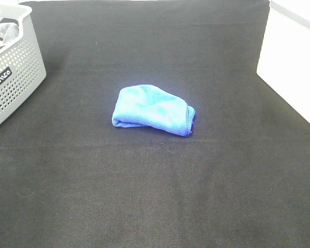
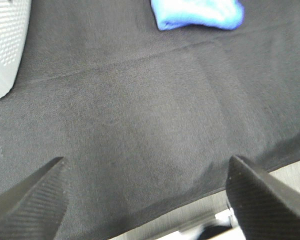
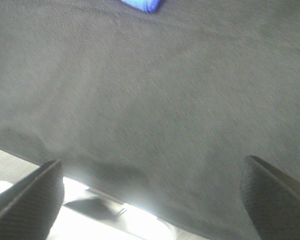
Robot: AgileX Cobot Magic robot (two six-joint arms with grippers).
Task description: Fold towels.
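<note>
A blue towel (image 1: 153, 110) lies folded into a small bundle in the middle of the black cloth-covered table (image 1: 155, 196). It also shows in the left wrist view (image 2: 197, 14), and a corner of it shows in the right wrist view (image 3: 144, 5). Neither arm appears in the exterior high view. My left gripper (image 2: 147, 197) is open and empty, above the table's near edge, well away from the towel. My right gripper (image 3: 150, 197) is open and empty, also over the near edge and far from the towel.
A grey perforated basket (image 1: 13, 72) holding dark items stands at the table's far left; its wall shows in the left wrist view (image 2: 5, 45). A white surface (image 1: 294, 67) borders the table on the right.
</note>
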